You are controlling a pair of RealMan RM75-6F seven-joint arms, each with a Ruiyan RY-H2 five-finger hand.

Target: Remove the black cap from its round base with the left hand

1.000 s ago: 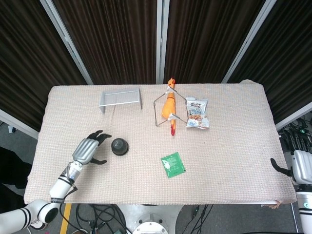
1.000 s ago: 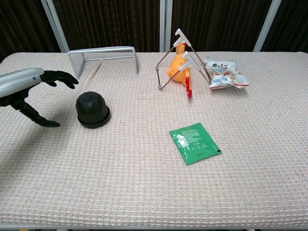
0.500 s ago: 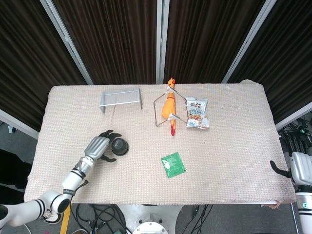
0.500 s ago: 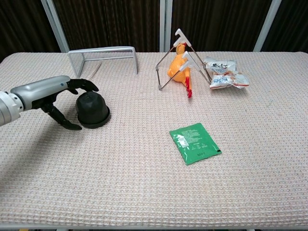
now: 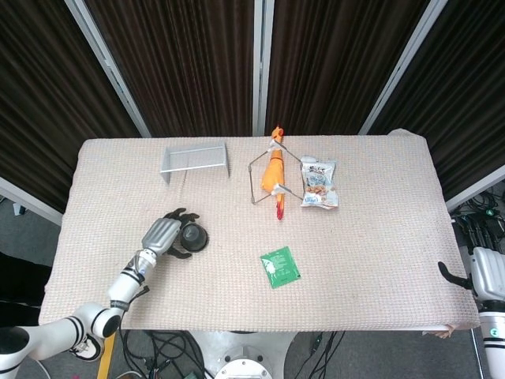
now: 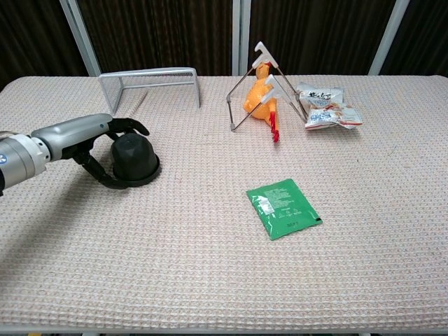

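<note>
The black domed cap [image 6: 134, 152] sits on its round black base [image 6: 142, 179] on the left part of the table; the head view shows the cap [image 5: 194, 234] from above. My left hand [image 6: 82, 137] reaches in from the left and cups the cap: its dark fingers [image 6: 131, 127] curve round the far side, and the thumb curves round the near left side of the base. Whether the fingers press on the cap is unclear. In the head view the left hand [image 5: 162, 235] partly covers the cap's left side. My right hand [image 5: 481, 276] hangs at the table's right edge, mostly cut off.
A silver wire rack [image 6: 150, 79] stands behind the cap. An orange rubber chicken [image 6: 260, 94] hangs in a wire stand at centre back, with a snack bag [image 6: 325, 107] to its right. A green sachet [image 6: 283, 208] lies flat in the middle of the table [image 6: 210, 280].
My left hand has moved right from beside the cap until its fingers curve round the far side and the thumb wraps the near side. The cap and base have not moved.
</note>
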